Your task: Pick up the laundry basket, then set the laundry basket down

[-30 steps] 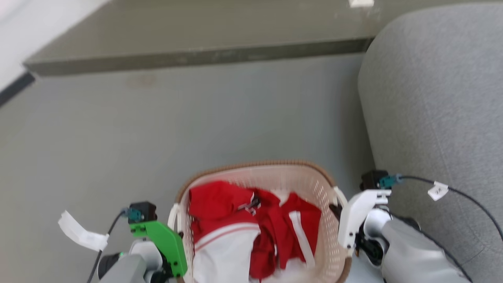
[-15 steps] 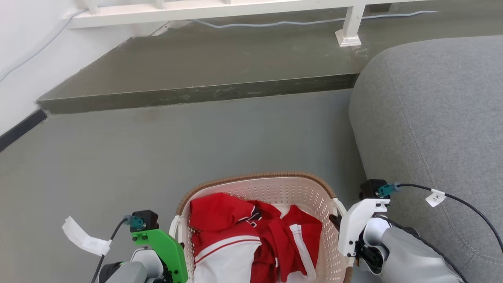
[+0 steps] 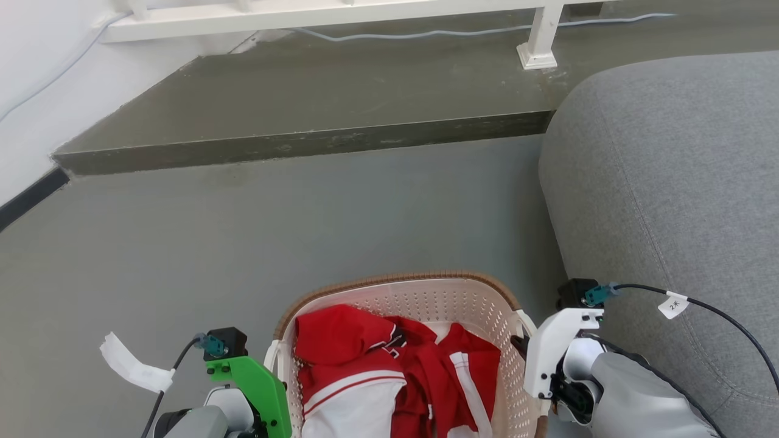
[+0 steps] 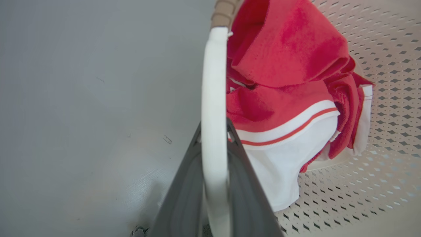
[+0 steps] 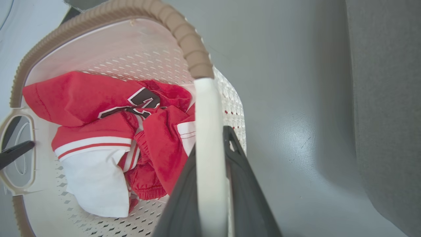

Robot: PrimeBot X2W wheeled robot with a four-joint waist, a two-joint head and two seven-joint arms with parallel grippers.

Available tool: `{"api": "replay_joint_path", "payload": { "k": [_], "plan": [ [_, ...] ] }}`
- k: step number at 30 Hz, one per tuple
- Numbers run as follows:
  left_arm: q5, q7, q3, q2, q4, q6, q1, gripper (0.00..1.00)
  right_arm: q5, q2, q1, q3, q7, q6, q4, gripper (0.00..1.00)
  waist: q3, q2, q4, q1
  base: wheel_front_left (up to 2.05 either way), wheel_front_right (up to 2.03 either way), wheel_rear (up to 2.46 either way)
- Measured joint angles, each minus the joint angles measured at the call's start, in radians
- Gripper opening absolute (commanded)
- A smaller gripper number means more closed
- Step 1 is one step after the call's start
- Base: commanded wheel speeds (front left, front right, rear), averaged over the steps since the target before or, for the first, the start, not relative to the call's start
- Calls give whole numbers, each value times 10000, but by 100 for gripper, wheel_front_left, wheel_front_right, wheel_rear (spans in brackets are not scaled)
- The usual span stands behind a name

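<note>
Two grips are all that the laundry basket [image 3: 395, 281] is held by: the left handle [image 4: 213, 82] is clamped between the narrow jaws of the left gripper [image 4: 213, 126], and the right handle [image 5: 206, 108] is pinched the same way by the right gripper [image 5: 210, 138], with no gap to be seen between fingers and plastic on either side. The basket is placed just left of the grey sofa [image 3: 669, 170], close to its rounded arm, and is loaded with red and white clothes [image 3: 365, 347]; whether its base is clear of the floor [image 3: 274, 213] cannot be told. Several faults can be judged likely from here. The handles are smooth and thin, so they could be let slip through the fingers if one arm is raised or lowered faster than the other, and the basket would then be tipped and the clothes spilled. The right forearm and its cable [image 3: 724, 310] are seen almost against the sofa, so the fabric could be brushed or the cable snagged if the load is swung towards it. If the basket is set down on a slant, one corner would be struck first and a handle could be twisted out of its grip. If the jaws are opened before the base is fully borne by the floor, the basket would be dropped.
</note>
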Motion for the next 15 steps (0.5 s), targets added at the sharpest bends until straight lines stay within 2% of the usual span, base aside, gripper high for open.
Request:
{"api": "replay_joint_path", "payload": {
  "k": [15],
  "plan": [
    [-211,169,-67,4,35,0,-279,0,171,-12,-475,209,100,0,105,0,292,0,-3,0,0,0,0]
  ]
}}
